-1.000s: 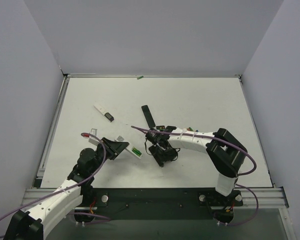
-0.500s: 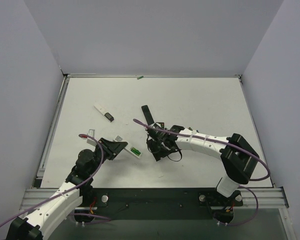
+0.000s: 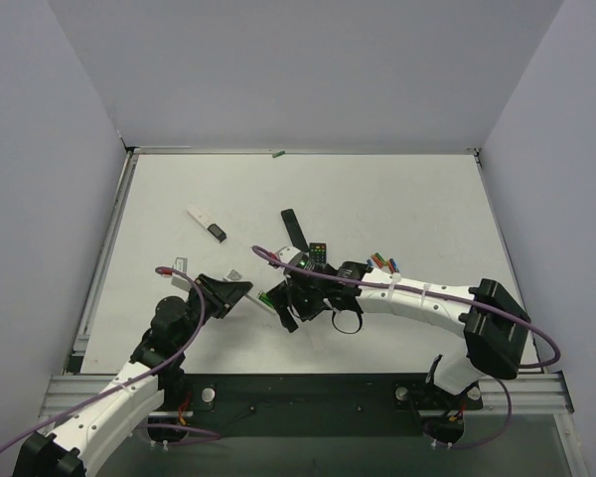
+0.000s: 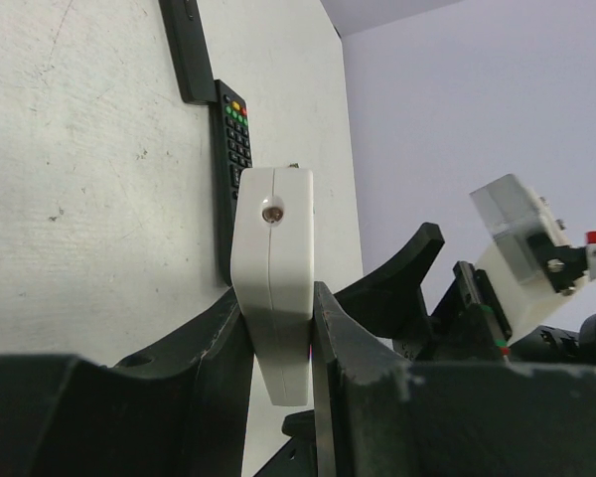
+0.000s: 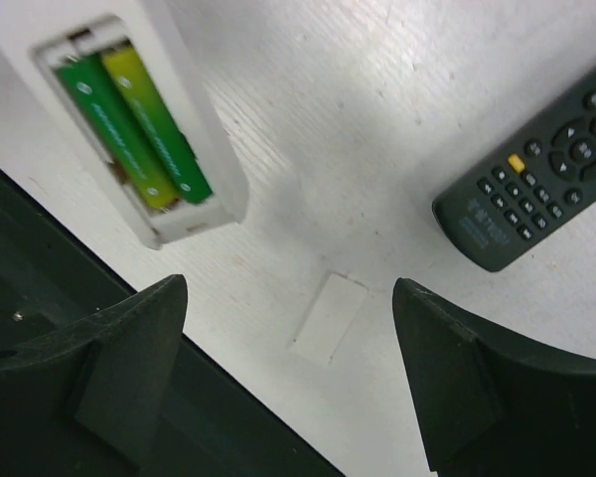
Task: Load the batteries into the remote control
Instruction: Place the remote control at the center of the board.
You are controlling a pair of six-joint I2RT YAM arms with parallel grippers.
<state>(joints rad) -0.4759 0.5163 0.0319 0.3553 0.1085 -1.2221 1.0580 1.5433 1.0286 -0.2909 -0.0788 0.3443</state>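
My left gripper [image 3: 223,294] is shut on the slim white remote control [image 3: 253,291] and holds it edge-up; in the left wrist view the remote [image 4: 273,248] is clamped between both fingers. In the right wrist view its battery bay [image 5: 134,139] is open, with two green batteries [image 5: 144,149] lying in it. My right gripper [image 5: 288,288] is open and empty, hovering over a small white rectangular cover [image 5: 330,316] flat on the table. From above, the right gripper [image 3: 290,303] is right at the remote's bay end. Several loose batteries [image 3: 382,261] lie behind the right forearm.
A black remote with coloured buttons [image 3: 316,253] lies just behind the right gripper, and a black strip [image 3: 293,231] beyond it. A thin white strip with a dark end [image 3: 207,224] lies at far left. A small green object [image 3: 277,154] sits at the back edge.
My right arm has stretched left and forward, bringing its gripper up to the remote's bay end and uncovering the black remote and the loose batteries. The left gripper still holds the remote.
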